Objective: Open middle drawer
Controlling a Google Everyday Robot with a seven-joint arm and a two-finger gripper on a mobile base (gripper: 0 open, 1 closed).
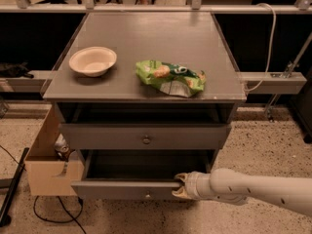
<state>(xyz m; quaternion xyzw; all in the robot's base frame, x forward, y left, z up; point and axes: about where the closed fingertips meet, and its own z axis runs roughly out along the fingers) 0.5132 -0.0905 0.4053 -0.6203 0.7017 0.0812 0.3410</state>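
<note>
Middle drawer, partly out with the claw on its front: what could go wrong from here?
1. The claw sits on the top front edge of the middle drawer, right of its knob; an off-centre pull might skew it or let the claw slip off.
2. The cardboard box stands close by the drawer's left corner and might get nudged.

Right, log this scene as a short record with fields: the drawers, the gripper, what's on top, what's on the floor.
middle drawer: pulled out, dark inside showing, small round knob on its front
gripper: at the front top edge of that drawer, right of the knob
upper drawer: front with round knob, dark gap above it
tabletop: white bowl at left, green snack bag right of it
floor, left of cabinet: cardboard box
</note>
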